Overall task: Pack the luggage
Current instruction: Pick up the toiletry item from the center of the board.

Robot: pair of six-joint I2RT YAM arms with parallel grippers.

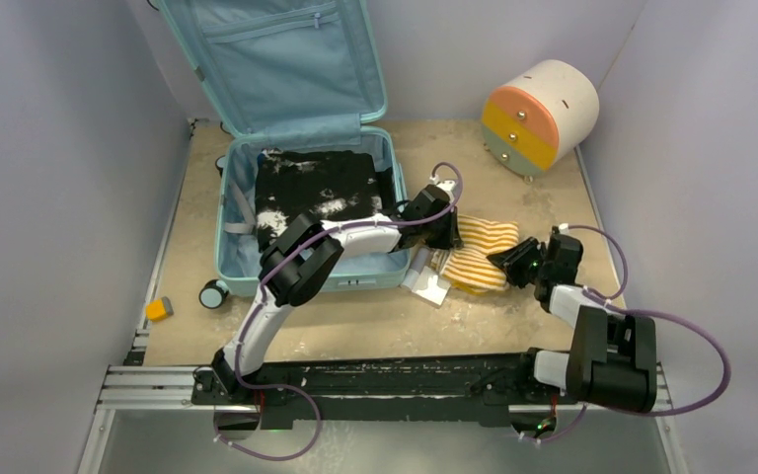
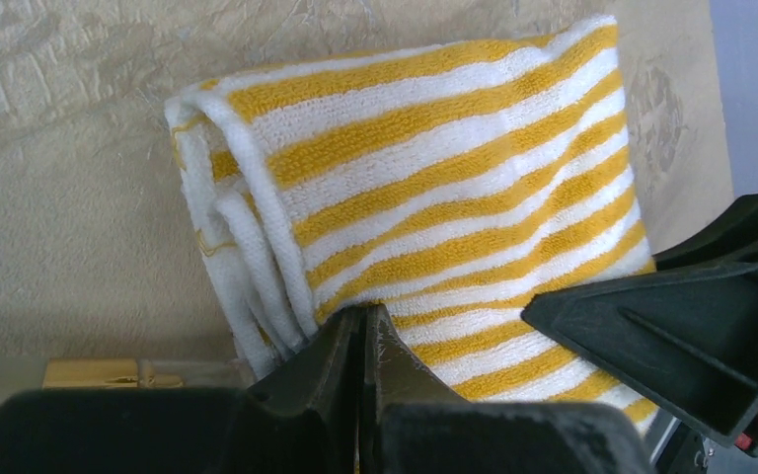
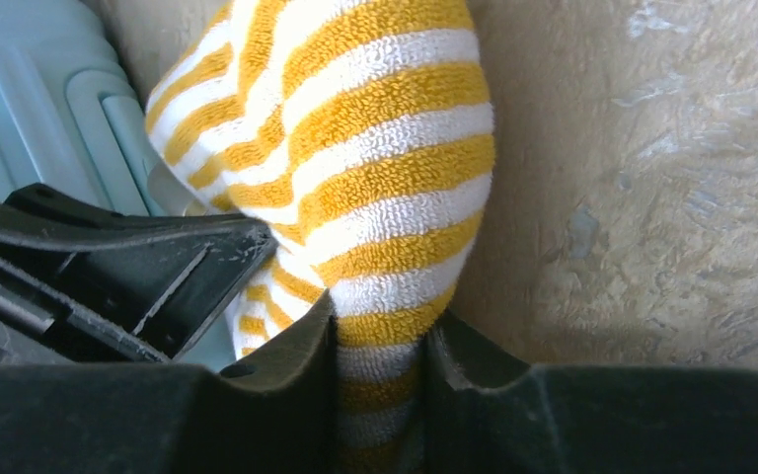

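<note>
My right hand (image 3: 380,344) pinches a fold of the yellow-and-white striped towel (image 3: 375,158), which lies on the surface (image 3: 651,197) just right of centre in the overhead view. My left hand (image 2: 365,334) is pressed together at the towel's edge. The open teal luggage (image 1: 286,79) sits upper left, lid raised, with a black-and-white cloth (image 1: 316,188) inside.

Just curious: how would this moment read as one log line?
left claw: shut by striped towel | right claw: pinching towel fold | luggage: open, towel outside
</note>
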